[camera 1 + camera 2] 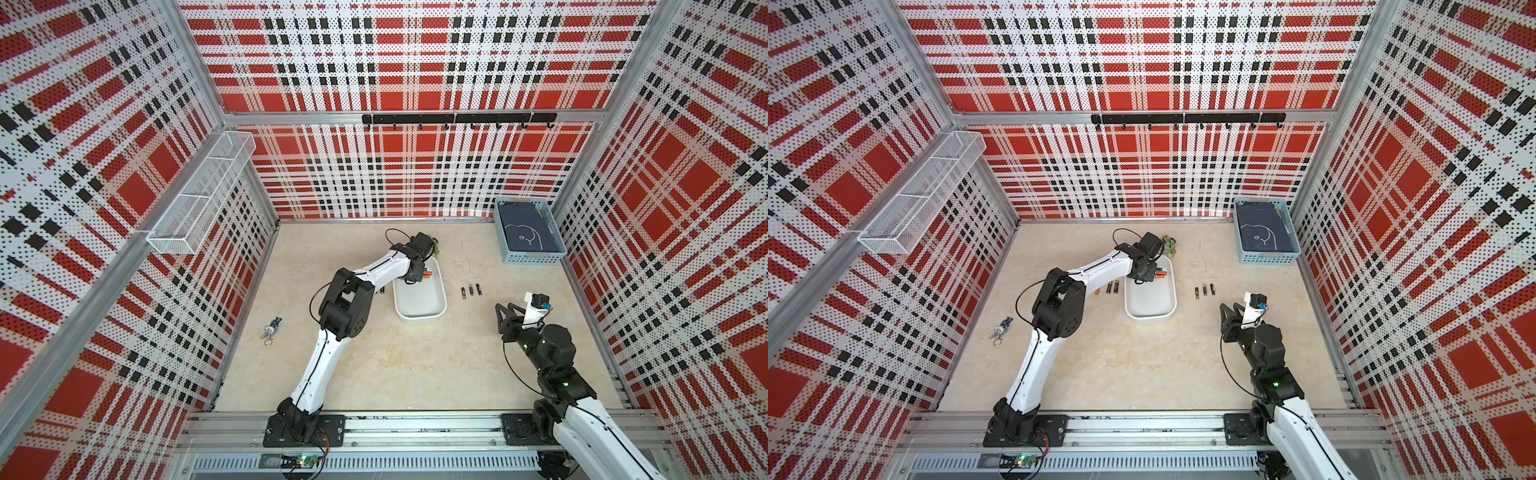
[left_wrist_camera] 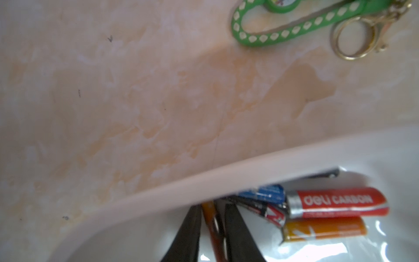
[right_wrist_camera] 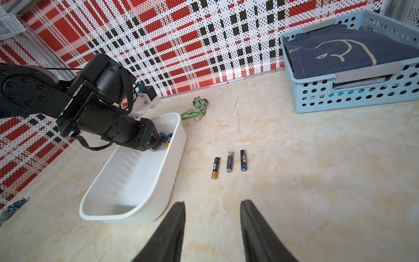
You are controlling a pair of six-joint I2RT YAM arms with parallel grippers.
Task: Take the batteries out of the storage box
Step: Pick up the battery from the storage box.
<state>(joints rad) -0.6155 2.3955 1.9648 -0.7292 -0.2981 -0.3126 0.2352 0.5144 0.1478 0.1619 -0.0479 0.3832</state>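
White smooth plastic storage tray (image 1: 419, 318), rectangular with rounded corners, sits mid-worktop, a little toward the back edge. The left gripper (image 2: 213, 207) is down in the tray's far end, its black fingers (image 2: 190, 226) narrowed onto one slim orange-and-black battery (image 2: 214, 229), which isn't yet pinched between both pads. Beside it in that end lie a red battery (image 2: 337, 202), an orange battery (image 2: 324, 229) and a blue battery (image 2: 265, 195) partly under the rim.

Three more batteries (image 1: 471, 291) lie in a row on the worktop right of the tray. Another three batteries (image 1: 1109, 287) lie left of it, so I'd put the job around halfway, with this pick not yet gripped. As I judge it, the next move is closing the fingers on the battery, then a straight lift clear of the wall without nudging the neighbours, then out to the left row. The right gripper (image 3: 213, 215) hovers empty, jaws wide, off the tray's front right corner.

The worktop (image 1: 415, 365) is beige and marble-patterned. A green beaded keychain (image 3: 192, 113) lies just past the tray's far end. A light-blue lattice basket (image 1: 534, 259) of dark cloth fills the back right corner. Red, black and white plaid perforated walls (image 1: 415, 62) close three sides, and the left one carries a white wire-mesh shelf (image 1: 199, 195).
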